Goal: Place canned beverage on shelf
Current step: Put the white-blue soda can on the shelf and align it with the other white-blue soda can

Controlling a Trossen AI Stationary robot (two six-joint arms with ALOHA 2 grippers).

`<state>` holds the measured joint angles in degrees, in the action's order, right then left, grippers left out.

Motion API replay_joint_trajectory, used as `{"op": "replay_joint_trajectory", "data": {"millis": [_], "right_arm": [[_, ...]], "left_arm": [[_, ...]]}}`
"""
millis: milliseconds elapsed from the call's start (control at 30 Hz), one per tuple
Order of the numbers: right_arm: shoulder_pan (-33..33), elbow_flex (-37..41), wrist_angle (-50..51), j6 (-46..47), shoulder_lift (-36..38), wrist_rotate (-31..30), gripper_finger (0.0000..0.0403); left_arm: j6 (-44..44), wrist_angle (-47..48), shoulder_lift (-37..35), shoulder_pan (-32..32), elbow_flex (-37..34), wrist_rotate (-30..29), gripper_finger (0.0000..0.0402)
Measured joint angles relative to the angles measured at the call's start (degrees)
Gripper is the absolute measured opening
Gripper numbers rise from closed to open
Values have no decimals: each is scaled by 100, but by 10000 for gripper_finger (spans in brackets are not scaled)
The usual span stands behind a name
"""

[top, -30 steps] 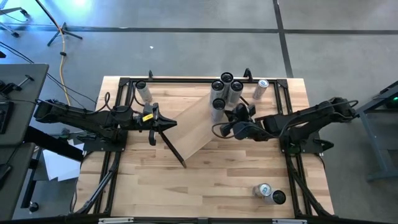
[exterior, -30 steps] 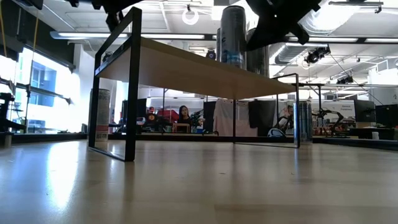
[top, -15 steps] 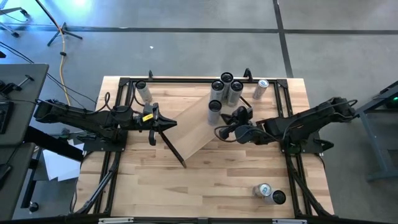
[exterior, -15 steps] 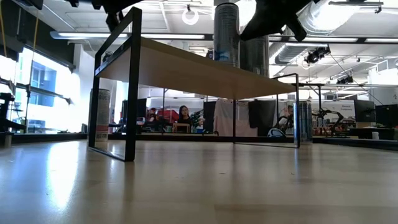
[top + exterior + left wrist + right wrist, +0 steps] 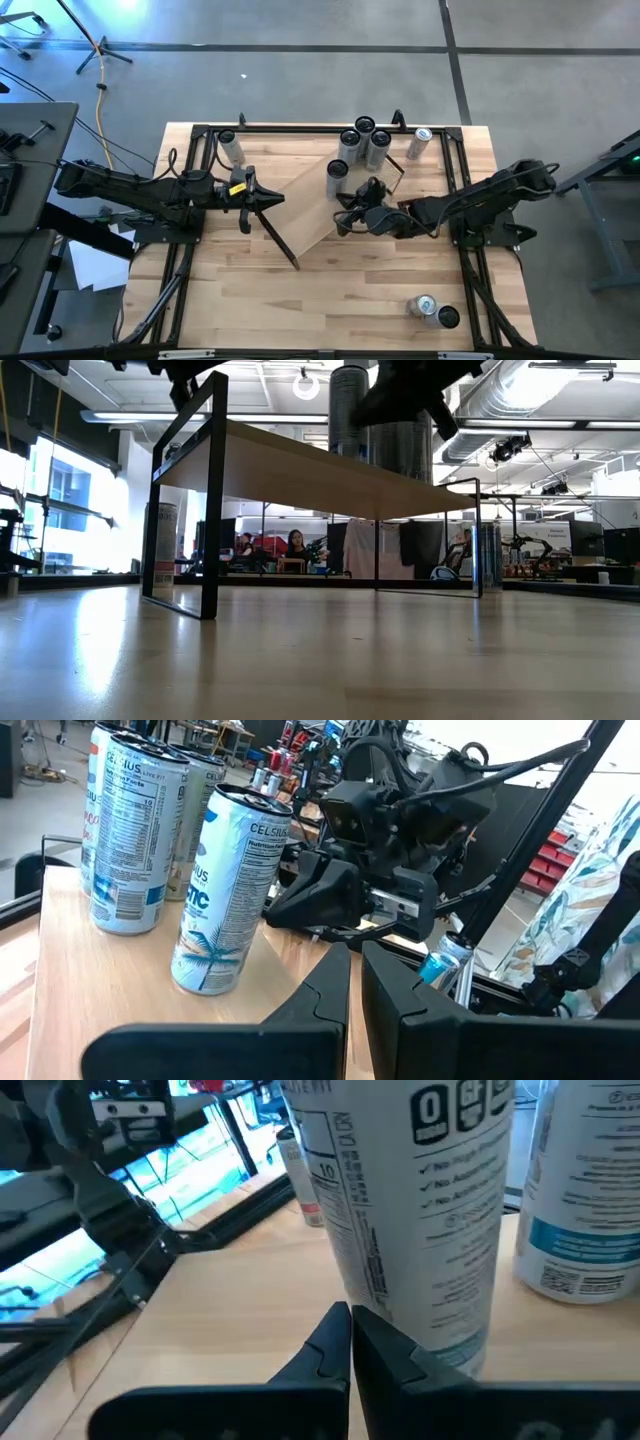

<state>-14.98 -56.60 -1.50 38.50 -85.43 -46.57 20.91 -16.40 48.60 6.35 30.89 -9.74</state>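
Pale wood shelf (image 5: 318, 200) carries tall white-and-blue can (image 5: 337, 170); brackets black.

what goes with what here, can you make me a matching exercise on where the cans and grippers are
Column one:
1. shelf can nearest the right gripper
2. right gripper
3. left gripper
4. lone upright can

Column two:
A. shut, at the shelf's near-left end
B. on the table's far left, off the shelf
C. on the shelf, apart from the far-end cluster
D. shut, low over the shelf, right beside a can

Pairs: 1-C, 2-D, 3-A, 4-B
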Motion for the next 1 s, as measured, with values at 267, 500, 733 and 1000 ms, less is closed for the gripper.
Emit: {"op": "replay_joint_trajectory", "data": {"millis": [267, 500, 733, 1000], "right_arm": [[-251, -665, -616, -422, -641, -335, 0], [-344, -2665, 953, -205, -2098, -1748, 0], [-83, -4005, 2839, 1288, -2940, -2348, 0], [121, -4387, 3008, 1268, -3250, -2360, 0]], "left_arm": [[-53, 24, -235, -22, 0, 52, 3], [-155, 18, -535, -174, 0, 33, 3], [-157, 158, -592, -271, 2, 15, 3], [-160, 333, -591, -271, 2, 15, 3]]}}
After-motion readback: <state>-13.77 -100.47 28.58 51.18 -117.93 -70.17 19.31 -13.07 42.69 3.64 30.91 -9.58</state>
